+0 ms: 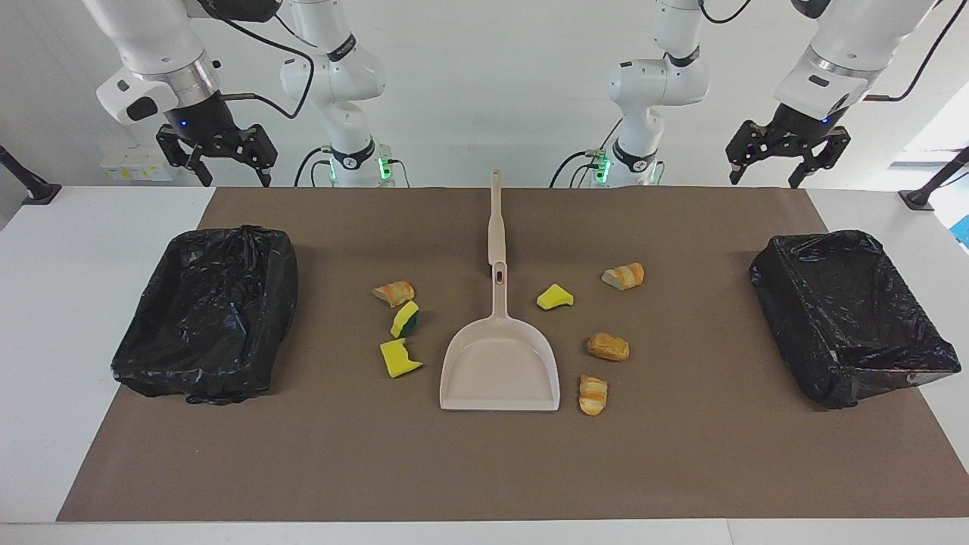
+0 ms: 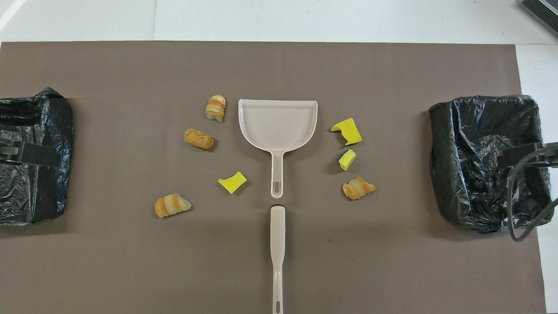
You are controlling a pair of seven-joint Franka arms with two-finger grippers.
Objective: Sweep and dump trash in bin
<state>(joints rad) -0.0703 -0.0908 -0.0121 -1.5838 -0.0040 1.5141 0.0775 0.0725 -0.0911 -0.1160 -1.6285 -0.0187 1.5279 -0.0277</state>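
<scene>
A white table (image 1: pixel 68 303) carries a wide brown paper mat (image 1: pixel 484 469) that covers most of its top. On the mat sit two rectangular bins lined with crinkled black plastic bags, one bin (image 1: pixel 208 314) at the right arm's end and the other bin (image 1: pixel 852 314) at the left arm's end, both well apart from everything in the middle. Each arm waits raised over the table: the right gripper (image 1: pixel 227 175) hangs high above its bin with its fingers spread apart and nothing between them, and the left gripper (image 1: pixel 764 178) hangs likewise above the other bin, also released and empty. In the centre lies a beige plastic dustpan (image 1: pixel 500 363), its mouth pointing away from the robots and its handle toward them. In line with that handle, nearer to the robots, lies a slim beige brush (image 1: pixel 495 219), its bristle end just beside the dustpan's handle tip. The trash (image 1: pixel 608 347) is scattered on the mat on both sides of the dustpan: three scraps toward the right arm's end, namely two yellow sponge chunks, one green-backed, and an orange-brown bread-like lump, and four toward the left arm's end, namely one yellow sponge chunk and three bread-like lumps. None lies in the pan or in a bin.
</scene>
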